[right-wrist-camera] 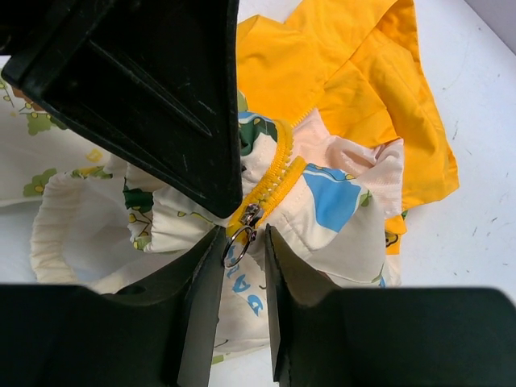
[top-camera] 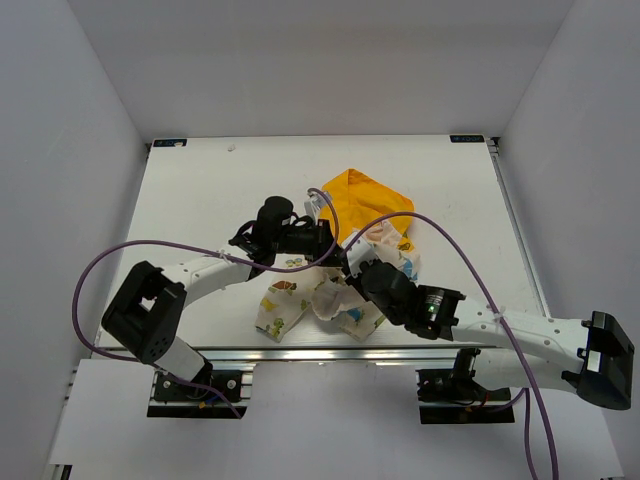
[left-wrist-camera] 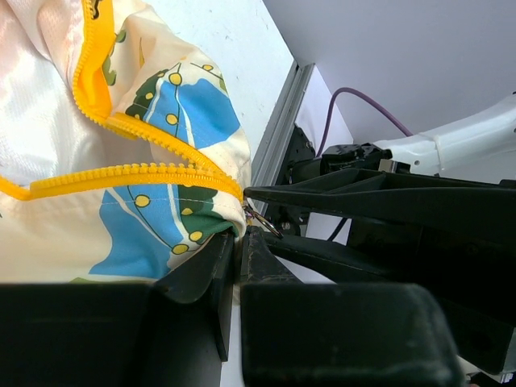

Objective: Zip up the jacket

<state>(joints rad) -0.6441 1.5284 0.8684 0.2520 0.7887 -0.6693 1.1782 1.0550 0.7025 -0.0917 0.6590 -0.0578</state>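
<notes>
1. my right fingers (right-wrist-camera: 197, 310) stand a little apart, released. the pull ring (right-wrist-camera: 235, 250) hangs in the gap between them, close to one finger, and i see no pinch on it.
2. my left fingers (left-wrist-camera: 201, 278) are clenched on the jacket (top-camera: 283, 305). the cloth at the bottom hem, right at the foot of the zip, runs into the narrow slit between them.
3. the two sets of fingers meet almost tip to tip at that corner. in the right wrist view one broad left finger lies over the cloth just beside the slider (right-wrist-camera: 251, 214).
4. the slider sits at the low end of the zip, directly above the ring and just beyond my right fingertips.
5. past the slider the yellow teeth (left-wrist-camera: 137, 173) split at once into two rows, with white lining showing between them.
6. my read: the two sides are joined at the bottom, so the zip is started, but hardly any of it is closed. nearly the whole run up to the hood (right-wrist-camera: 347, 89) is left.
7. the jacket lies bunched on the table (top-camera: 200, 190), toward its near edge and between my arms. the hood spreads out on the far side.
8. as i judge it, the right fingers must close on the ring and draw it toward the hood, with the left anchoring the hem.
</notes>
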